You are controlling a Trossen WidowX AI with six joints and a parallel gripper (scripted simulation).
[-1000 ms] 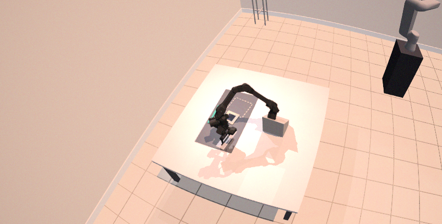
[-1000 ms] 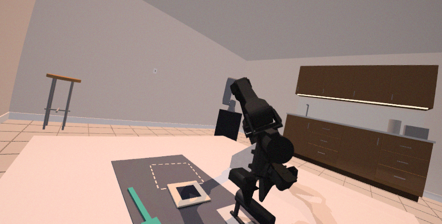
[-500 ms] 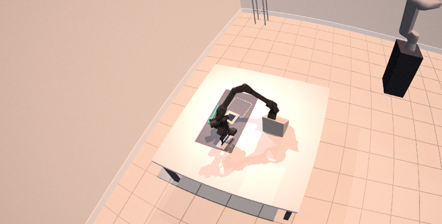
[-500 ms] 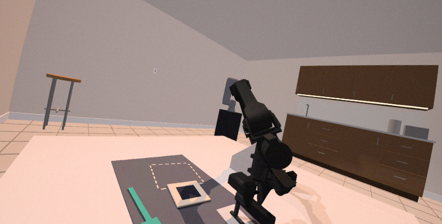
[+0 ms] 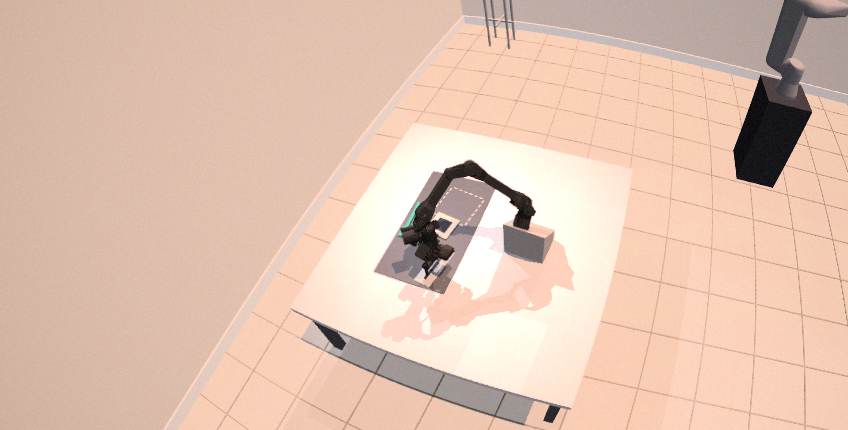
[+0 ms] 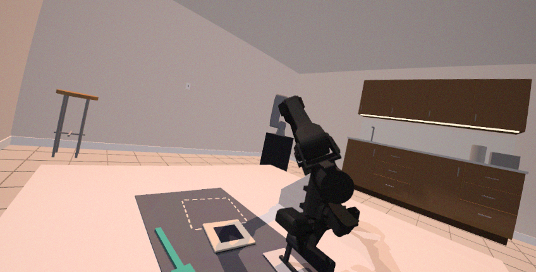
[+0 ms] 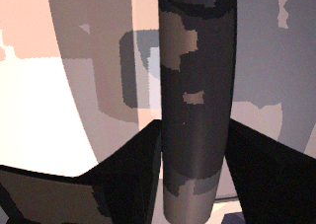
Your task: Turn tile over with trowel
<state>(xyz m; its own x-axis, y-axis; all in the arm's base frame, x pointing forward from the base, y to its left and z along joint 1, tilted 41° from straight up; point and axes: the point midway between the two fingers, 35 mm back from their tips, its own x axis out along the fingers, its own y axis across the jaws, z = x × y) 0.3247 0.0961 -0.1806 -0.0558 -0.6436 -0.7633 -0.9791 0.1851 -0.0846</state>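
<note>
1 trowel (image 5: pixel 426 271) (image 6: pixel 319 259) (image 7: pixel 197 86), clasped in the tool (image 5: pixel 430 259) (image 6: pixel 309 251) (image 7: pixel 192 127).

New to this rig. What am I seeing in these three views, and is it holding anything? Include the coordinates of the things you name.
One black arm with a gripper (image 5: pixel 429 268) (image 7: pixel 192 127), mounted on a grey block (image 5: pixel 523 242) on a pale table (image 5: pixel 571 205).

Top looks down from high up. Exterior looks low across the table. Wrist looks past the fingers.

On a dark mat (image 5: pixel 410 268) (image 6: pixel 157 205) are a dashed outline (image 5: pixel 466 189) (image 6: pixel 205 198), a cream tile with a dark centre (image 5: pixel 457 224) (image 6: pixel 246 243), and a green tool (image 5: pixel 410 220) (image 6: pixel 168 247). The small trowel (image 7: pixel 197 135) has a thick dark handle and stands at the mat's near end.

The fingers flank that handle closely; whether they grip it yet, I can't tell.
</note>
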